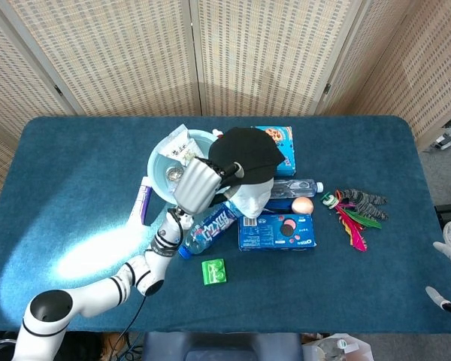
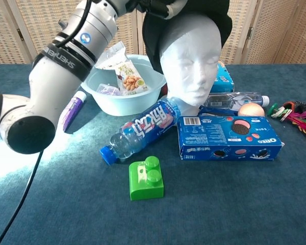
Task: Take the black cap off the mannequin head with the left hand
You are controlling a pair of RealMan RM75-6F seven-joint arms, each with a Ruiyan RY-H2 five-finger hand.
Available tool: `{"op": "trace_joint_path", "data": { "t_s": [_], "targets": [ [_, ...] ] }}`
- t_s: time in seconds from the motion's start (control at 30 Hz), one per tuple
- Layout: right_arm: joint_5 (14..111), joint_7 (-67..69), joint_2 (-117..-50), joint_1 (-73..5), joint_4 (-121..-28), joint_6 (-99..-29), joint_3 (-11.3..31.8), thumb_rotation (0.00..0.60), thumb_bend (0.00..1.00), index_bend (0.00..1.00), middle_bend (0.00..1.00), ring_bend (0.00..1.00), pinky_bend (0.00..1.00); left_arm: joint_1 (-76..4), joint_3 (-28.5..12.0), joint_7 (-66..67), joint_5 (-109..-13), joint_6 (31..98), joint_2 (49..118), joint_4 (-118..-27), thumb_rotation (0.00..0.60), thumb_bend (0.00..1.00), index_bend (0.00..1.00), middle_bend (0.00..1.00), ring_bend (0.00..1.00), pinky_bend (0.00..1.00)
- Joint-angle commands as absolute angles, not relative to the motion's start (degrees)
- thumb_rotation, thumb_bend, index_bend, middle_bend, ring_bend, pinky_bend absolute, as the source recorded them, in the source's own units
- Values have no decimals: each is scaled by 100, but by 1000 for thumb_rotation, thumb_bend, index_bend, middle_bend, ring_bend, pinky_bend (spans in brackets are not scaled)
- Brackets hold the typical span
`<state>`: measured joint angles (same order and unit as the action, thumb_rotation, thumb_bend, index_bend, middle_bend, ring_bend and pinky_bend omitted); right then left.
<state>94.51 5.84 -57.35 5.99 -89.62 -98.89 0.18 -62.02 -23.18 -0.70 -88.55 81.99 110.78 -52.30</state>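
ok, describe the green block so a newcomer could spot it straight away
Start at the white foam mannequin head in the middle of the blue table. In front of it lie a clear plastic bottle with a blue label and a blue Oreo box. The bright green plastic block with round studs on top sits alone nearest the robot.

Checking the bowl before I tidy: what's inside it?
In the bowl: a snack packet, a purple packet and, in the head view, a round clear item. The left arm covers part of the bowl.
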Motion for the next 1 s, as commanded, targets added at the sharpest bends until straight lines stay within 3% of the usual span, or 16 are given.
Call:
{"op": "trace_joint_path", "data": {
  "t_s": [0.03,0.3,0.6,1.0],
  "targets": [
    [9453,596,-5738,606,-8953,-9905,25,600,106,254,294,224,258,-6251,-2423,-17,-8737,8153,11004,-5199,600,380,646,1000,1000,1000],
    [9483,598,-5741,607,-8956,-9915,31,600,106,254,294,224,258,-6235,-2637,2,-8439,8189,10774,-4975,600,380,642,1000,1000,1000],
    [9547,551,-5740,574,-8999,-9891,33,600,106,254,294,224,258,-5915,-2576,-648,-8409,8510,10267,-4885,600,380,637,1000,1000,1000],
    [9641,495,-5735,501,-9056,-9836,38,600,106,254,294,223,258,-5000,-2143,-852,-8526,9069,9329,-5154,600,380,635,1000,1000,1000]
  ]
}}
